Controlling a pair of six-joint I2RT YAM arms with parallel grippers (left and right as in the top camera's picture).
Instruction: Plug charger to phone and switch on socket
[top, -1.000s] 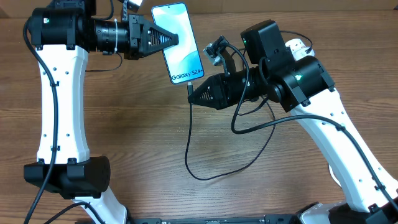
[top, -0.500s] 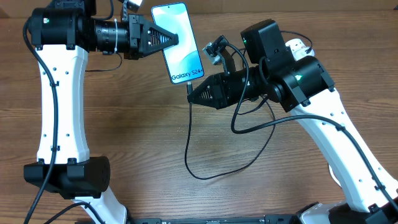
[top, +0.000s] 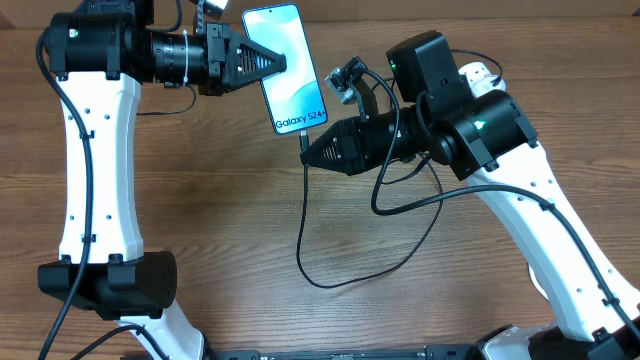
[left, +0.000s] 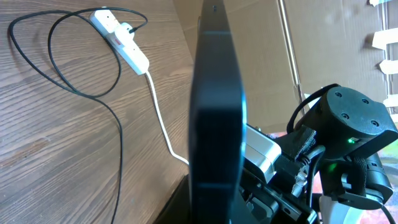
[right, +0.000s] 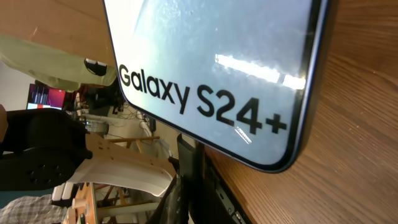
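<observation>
My left gripper (top: 272, 64) is shut on the phone (top: 288, 68) and holds it above the table at the back, screen up, with the "Galaxy S24+" end toward my right arm. In the left wrist view the phone (left: 216, 106) is edge-on between the jaws (left: 214, 208). My right gripper (top: 306, 152) is shut on the connector end of the black charger (top: 303, 215), right below the phone's lower short edge. I cannot tell if the tip is inserted. The right wrist view shows the screen (right: 211, 56) just above my fingers (right: 194, 186). The socket (left: 121, 43) lies far off.
The charger cable loops over the wooden table (top: 220, 220) toward the front and back up under my right arm. A white bit of the socket (top: 480, 72) shows behind the right arm. Its thick white lead (left: 160, 118) runs across the table.
</observation>
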